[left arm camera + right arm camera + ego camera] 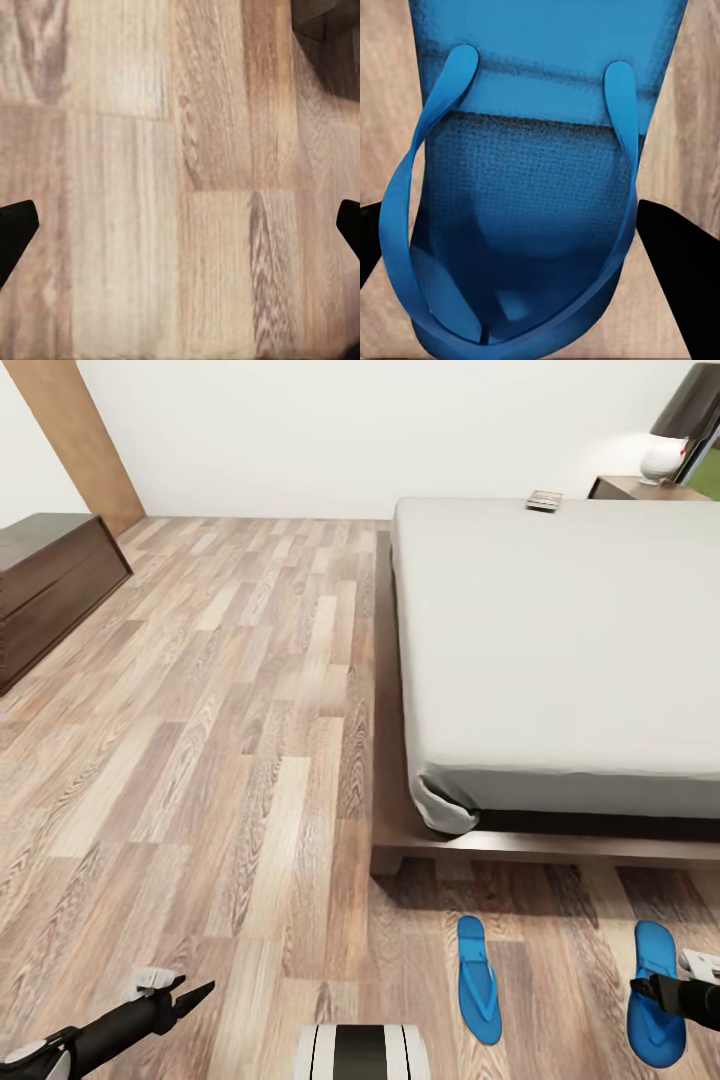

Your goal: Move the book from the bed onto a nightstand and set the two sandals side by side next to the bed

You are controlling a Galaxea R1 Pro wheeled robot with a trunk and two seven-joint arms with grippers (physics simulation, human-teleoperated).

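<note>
The book [544, 501] lies at the far edge of the pale-grey bed [560, 640], close to the nightstand [628, 487]. Two blue sandals lie on the floor off the bed's foot, a gap apart: one sandal [478, 978] and the other sandal [657, 992]. My right gripper [640, 990] is low over the right-hand sandal [532, 187]. It is open, with a dark finger [679, 255] on each side of the sole and strap. My left gripper [188, 996] hangs open over bare floor planks [180, 187], nothing between its fingertips [15, 232].
A long low dark-wood cabinet [50, 580] stands against the left wall beside a brown door [85, 440]. A white lamp [664, 458] sits on the nightstand. The bed's wooden frame [400, 850] juts out at the near corner. Wood floor stretches between cabinet and bed.
</note>
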